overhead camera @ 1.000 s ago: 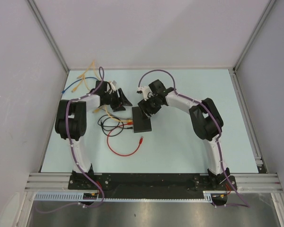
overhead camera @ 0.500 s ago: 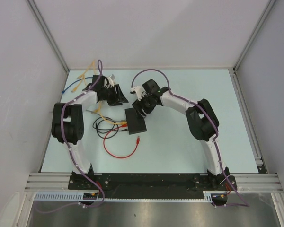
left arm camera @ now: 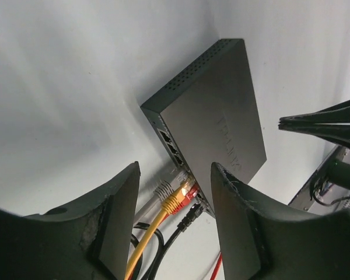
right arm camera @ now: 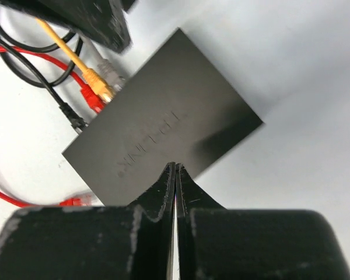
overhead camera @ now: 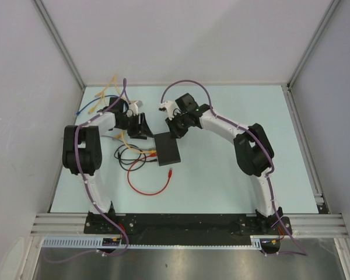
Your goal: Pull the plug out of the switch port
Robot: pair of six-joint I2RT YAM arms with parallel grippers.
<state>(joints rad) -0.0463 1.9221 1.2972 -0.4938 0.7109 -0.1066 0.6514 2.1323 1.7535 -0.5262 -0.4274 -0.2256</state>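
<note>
The pale blue table is the largest thing and it carries all the rest. The left arm and the right arm both bend toward its middle. Between them lies the flat black box, turned a little askew on the table.

The left gripper hangs near the left edge of the box, apart from it, with its jaws half apart and nothing between them. The right gripper is near the far end of the box, its jaws pressed together on nothing.

Black cable loops and a red cable lie on the table to the left of the box.

The switch port belongs to a row of sockets in the box edge that faces the left gripper. In this row sit a grey plug, a yellow plug and a red plug, side by side, with a thin black plug just beside them
</note>
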